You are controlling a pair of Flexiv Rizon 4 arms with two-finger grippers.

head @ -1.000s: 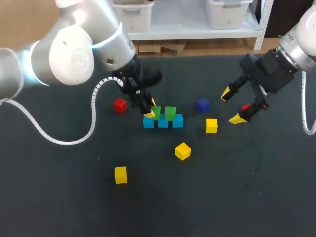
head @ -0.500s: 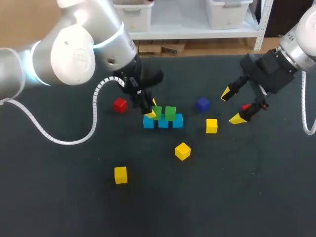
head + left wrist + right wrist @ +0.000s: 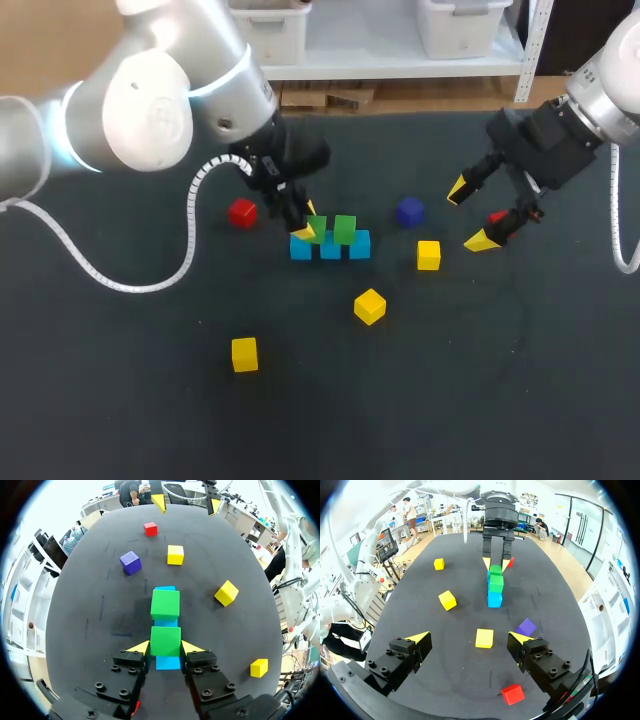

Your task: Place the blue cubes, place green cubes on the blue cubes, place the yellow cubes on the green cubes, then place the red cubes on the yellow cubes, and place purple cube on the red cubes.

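The left arm (image 3: 150, 100) reaches over the dark desk (image 3: 520, 400). Its claw (image 3: 165, 647) is clenched on a green cube (image 3: 165, 637), with both yellow tips against the cube's sides. That cube rests on the row of blue cubes (image 3: 167, 663). A second green cube (image 3: 165, 605) sits on the same row just ahead of the claw. The claw (image 3: 468, 636) of the right arm (image 3: 600, 90) hangs spread wide, grasping nothing. A yellow cube (image 3: 484, 638) lies on the desk under the gap between its fingers. A purple cube (image 3: 525, 627) and a red cube (image 3: 512, 694) lie beside one finger.
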